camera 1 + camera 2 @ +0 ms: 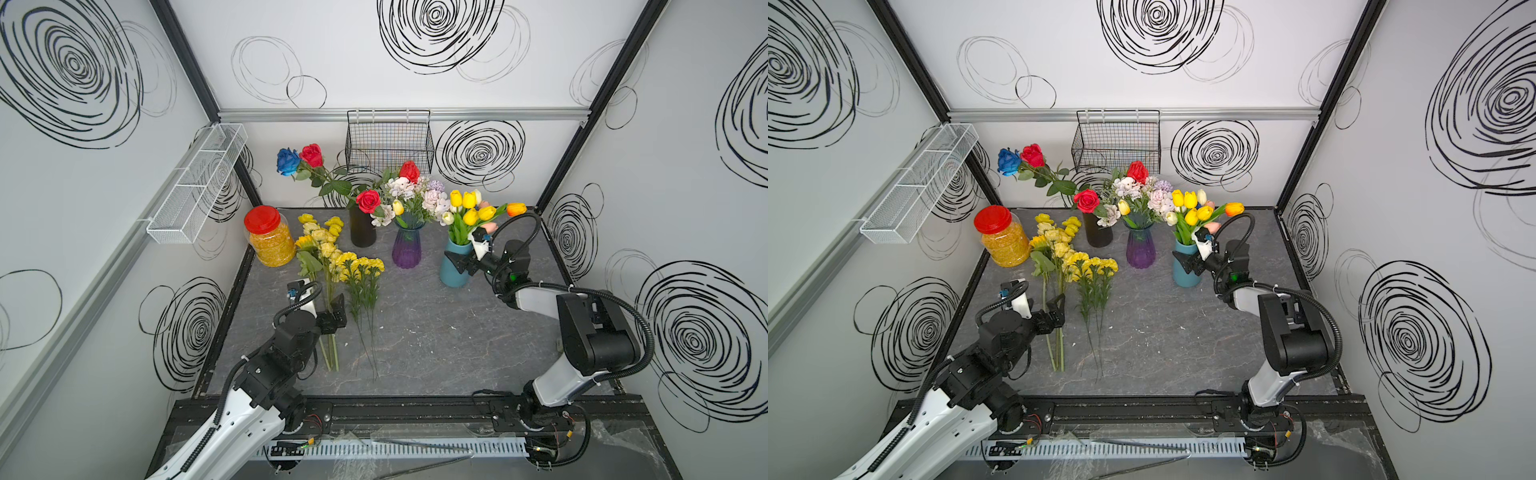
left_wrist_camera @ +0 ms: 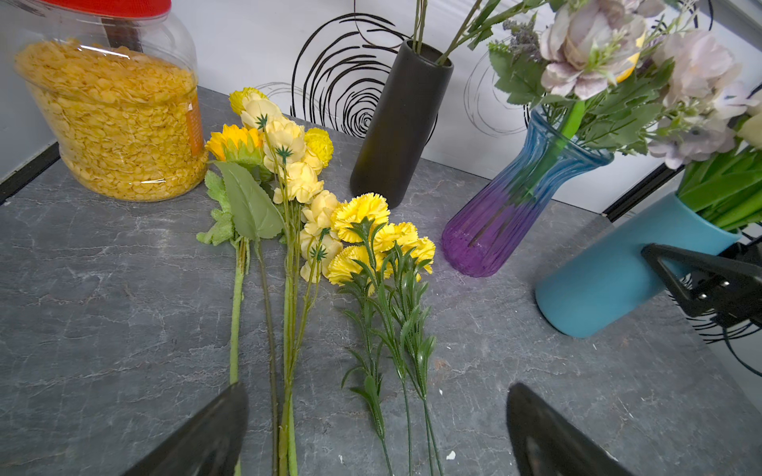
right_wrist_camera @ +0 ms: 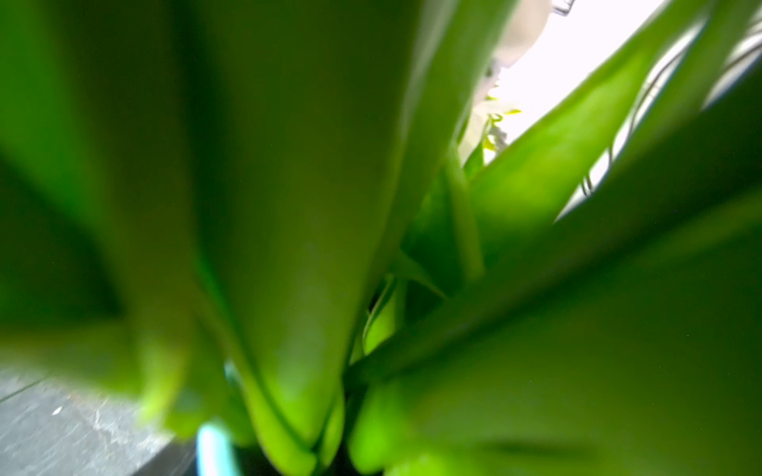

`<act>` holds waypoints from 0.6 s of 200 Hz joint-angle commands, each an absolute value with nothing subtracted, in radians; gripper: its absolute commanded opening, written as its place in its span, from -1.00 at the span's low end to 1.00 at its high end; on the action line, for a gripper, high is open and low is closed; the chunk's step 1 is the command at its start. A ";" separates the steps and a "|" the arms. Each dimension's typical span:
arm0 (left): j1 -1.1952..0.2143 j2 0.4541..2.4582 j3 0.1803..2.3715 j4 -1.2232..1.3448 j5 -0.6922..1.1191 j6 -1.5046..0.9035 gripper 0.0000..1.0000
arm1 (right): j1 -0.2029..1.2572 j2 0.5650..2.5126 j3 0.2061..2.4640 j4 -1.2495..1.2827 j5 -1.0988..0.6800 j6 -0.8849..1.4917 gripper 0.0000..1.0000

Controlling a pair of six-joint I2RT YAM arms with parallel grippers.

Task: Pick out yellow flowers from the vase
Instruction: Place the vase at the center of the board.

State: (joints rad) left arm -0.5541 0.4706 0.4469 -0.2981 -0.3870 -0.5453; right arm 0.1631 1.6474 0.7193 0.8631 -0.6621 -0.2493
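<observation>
While working at the teal vase far right, with yellow tulips upright in it, bring the left end effector, wide and empty over the laid-out yellow flowers at left, across to pinch one tulip stem low and lift straight up. Keep the right end effector, wide-set against that vase's near side, steady; gripping it or not, cannot tell. Mind the orange tulip, pink tulip, crowding leaves, and purple vase between.
</observation>
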 commanded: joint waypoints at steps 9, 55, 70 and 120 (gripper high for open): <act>-0.546 0.473 0.451 -0.295 -0.405 -0.539 0.98 | 0.170 1.629 0.710 0.853 -0.727 -0.287 0.37; -0.546 0.472 0.450 -0.296 -0.406 -0.538 0.98 | 0.154 1.602 0.691 0.818 -0.623 -0.282 0.74; -0.545 0.474 0.450 -0.295 -0.406 -0.540 0.98 | 0.144 1.591 0.690 0.804 -0.613 -0.277 0.82; -0.542 0.470 0.448 -0.294 -0.406 -0.539 0.98 | 0.117 1.559 0.657 0.832 -0.607 -0.247 1.00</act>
